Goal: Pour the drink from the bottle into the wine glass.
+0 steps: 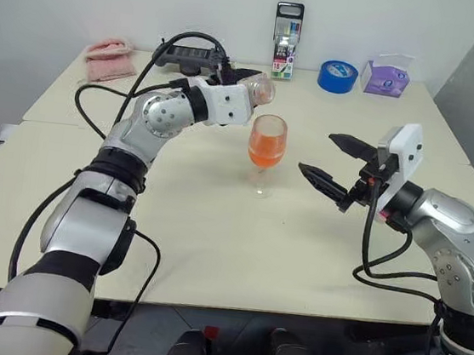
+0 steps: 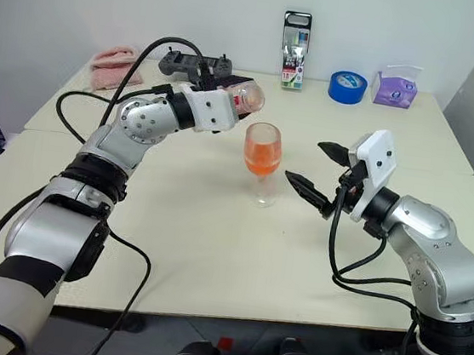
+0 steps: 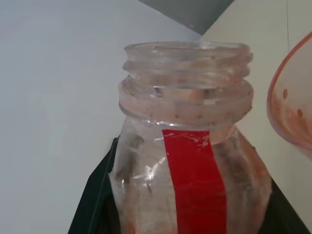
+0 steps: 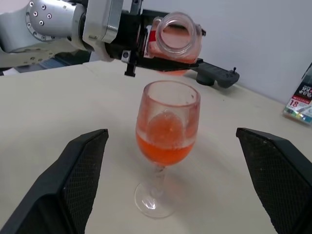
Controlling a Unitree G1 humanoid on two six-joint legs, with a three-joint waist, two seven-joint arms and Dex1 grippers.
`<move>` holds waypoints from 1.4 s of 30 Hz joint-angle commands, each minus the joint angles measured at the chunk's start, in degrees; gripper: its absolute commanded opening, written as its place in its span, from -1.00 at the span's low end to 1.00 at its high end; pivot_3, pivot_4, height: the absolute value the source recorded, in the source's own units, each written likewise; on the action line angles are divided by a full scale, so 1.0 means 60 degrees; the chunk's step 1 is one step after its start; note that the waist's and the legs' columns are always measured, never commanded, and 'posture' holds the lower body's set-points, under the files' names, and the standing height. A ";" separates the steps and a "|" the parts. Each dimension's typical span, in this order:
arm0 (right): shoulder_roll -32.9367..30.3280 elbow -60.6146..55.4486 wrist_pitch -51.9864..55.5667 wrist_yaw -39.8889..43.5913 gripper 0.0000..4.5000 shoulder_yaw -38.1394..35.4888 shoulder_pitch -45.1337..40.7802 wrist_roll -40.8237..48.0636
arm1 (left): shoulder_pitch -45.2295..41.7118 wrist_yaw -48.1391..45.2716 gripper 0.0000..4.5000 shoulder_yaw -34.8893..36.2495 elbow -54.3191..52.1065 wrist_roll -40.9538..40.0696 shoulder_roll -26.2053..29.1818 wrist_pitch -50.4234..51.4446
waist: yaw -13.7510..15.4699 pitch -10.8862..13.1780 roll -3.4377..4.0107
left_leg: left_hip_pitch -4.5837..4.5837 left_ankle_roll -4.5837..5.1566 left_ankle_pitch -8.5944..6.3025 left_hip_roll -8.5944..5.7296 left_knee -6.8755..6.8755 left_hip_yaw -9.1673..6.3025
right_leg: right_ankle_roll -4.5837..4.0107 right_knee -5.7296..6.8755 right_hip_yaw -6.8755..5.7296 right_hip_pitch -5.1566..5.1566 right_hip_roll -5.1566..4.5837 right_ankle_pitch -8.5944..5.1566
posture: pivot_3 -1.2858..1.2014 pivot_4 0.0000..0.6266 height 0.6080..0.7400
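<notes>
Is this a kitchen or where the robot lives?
Probably not a kitchen: it looks like a workroom or lab. Cream tables stand against a plain wall, with a marker pack, blue tape roll, tissue box and controller behind the wine glass.

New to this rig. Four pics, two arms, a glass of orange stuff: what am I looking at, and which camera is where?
It is a humanoid robot with two arms, each ending in a two-fingered black gripper. Two pictures come from a stereo camera on its head, looking down over the table. The other two come from cameras on the wrists, looking along each gripper's fingers.

The left gripper is shut on the bottle, holding it tipped sideways, open mouth above the wine glass. The glass stands on the table, holding the orange-red drink. The bottle still holds some of the drink.

The right gripper is open, holds nothing, and points at the glass from beside it.

At the table's far edge lie a pink cloth, a black controller, a marker pack, a blue tape roll and a purple tissue pack.
</notes>
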 commanded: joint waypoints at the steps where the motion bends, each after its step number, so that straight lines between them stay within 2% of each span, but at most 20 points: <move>1: -0.0026 -0.0115 0.0370 0.0060 1.00 -0.0219 -0.0883 0.0566 | 0.0453 -0.0454 -0.25 0.1326 -0.1410 -0.1870 -0.0069 0.2040 | -0.0017 0.0000 0.0000 | -0.0001 0.0000 0.0000 0.0002 0.0001 -0.0003 | 0.0000 0.0000 -0.0003 0.0000 0.0000 0.0000 | 0.03 -0.52 1.00; 4: -0.0102 -0.0108 0.1083 -0.0009 1.00 -0.0247 -0.1600 0.1079 | 0.1173 -0.0324 -0.25 0.2113 -0.2547 -0.2797 -0.0127 0.3969 | -0.0057 -0.0001 0.0001 | 0.0001 0.0000 0.0000 0.0009 0.0004 -0.0004 | 0.0000 0.0011 -0.0002 -0.0005 0.0003 0.0000 | 0.03 -0.52 1.00; 8: -0.0367 -0.0275 0.2700 0.0489 1.00 0.0101 -0.2876 0.2474 | 0.2648 0.0747 -0.25 0.3416 -0.4408 -0.3837 -0.0190 0.6665 | -0.0127 -0.0003 0.0005 | 0.0008 0.0001 0.0000 0.0023 0.0003 -0.0010 | -0.0001 0.0022 0.0001 -0.0008 0.0003 0.0000 | 0.03 -0.52 1.00; 12: -0.0351 -0.0430 0.2987 0.0809 1.00 0.0942 -0.3625 0.2488 | 0.3676 0.1854 -0.25 0.4497 -0.5592 -0.4680 -0.0594 0.8197 | -0.0079 -0.0004 0.0003 | 0.0000 0.0000 0.0000 0.0027 0.0007 -0.0034 | -0.0001 0.0021 -0.0020 -0.0007 0.0002 0.0000 | 0.03 -0.52 1.00; 19: 0.0179 0.0054 0.2550 0.0851 1.00 0.1927 -0.4027 0.1641 | 0.4750 0.2798 -0.25 0.5059 -0.6367 -0.4831 -0.0895 0.8553 | 0.0059 -0.0008 -0.0003 | -0.0010 -0.0001 0.0000 0.0022 0.0026 -0.0032 | -0.0001 0.0015 -0.0018 -0.0006 -0.0017 0.0000 | 0.03 -0.52 1.00; 26: 0.0225 0.0203 0.2391 0.1226 1.00 0.2198 -0.3966 0.1295 | 0.5381 0.3068 -0.25 0.4874 -0.6639 -0.4482 -0.0820 0.8425 | 0.0055 -0.0008 -0.0003 | -0.0013 -0.0001 0.0000 0.0018 0.0031 -0.0029 | -0.0002 0.0013 -0.0017 -0.0005 -0.0021 0.0000 | 0.03 -0.52 1.00; 34: 0.0216 0.0371 0.2205 0.1495 1.00 0.2378 -0.3937 0.0881 | 0.5747 0.3289 0.95 0.4983 -0.6754 -0.4560 -0.0854 0.8416 | 0.0050 -0.0009 -0.0004 | -0.0012 -0.0001 0.0000 0.0019 0.0030 -0.0027 | -0.0002 0.0010 -0.0015 -0.0005 -0.0021 0.0000 | 0.03 -0.52 1.00; 42: 0.0263 0.0494 0.2037 0.1596 1.00 0.2385 -0.3910 0.0585 | 0.5924 0.3189 0.99 0.4936 -0.6912 -0.4611 -0.0745 0.8577 | 0.0048 -0.0009 -0.0004 | -0.0011 -0.0001 0.0000 0.0019 0.0027 -0.0025 | -0.0002 0.0009 -0.0015 -0.0005 -0.0021 0.0000 | 0.03 -0.52 1.00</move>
